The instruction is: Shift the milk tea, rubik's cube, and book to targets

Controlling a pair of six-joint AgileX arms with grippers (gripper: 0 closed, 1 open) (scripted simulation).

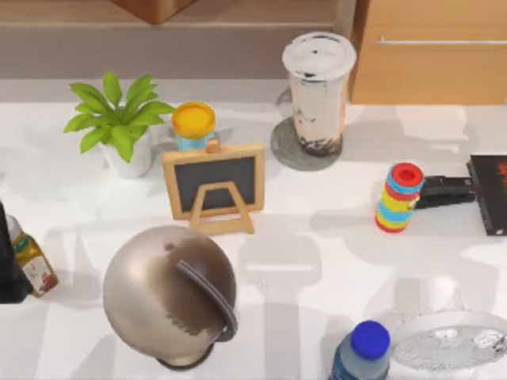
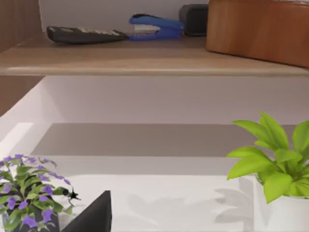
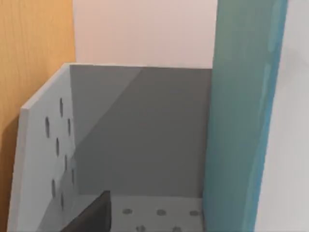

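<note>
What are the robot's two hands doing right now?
Left gripper: by the purple flowers; cannot be told.
Right gripper: at a grey perforated bin beside the book; cannot be told.

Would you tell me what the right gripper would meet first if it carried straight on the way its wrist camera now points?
Most likely the grey back wall of the perforated grey bin, judging by the right wrist view. The upright teal book stands close beside that line, so it might be brushed; depth is unclear.

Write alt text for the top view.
A tall clear plastic milk tea cup stands on a flat grey round disc at the white table's back, behind a small wooden-framed chalkboard easel and a metallic globe.
</note>
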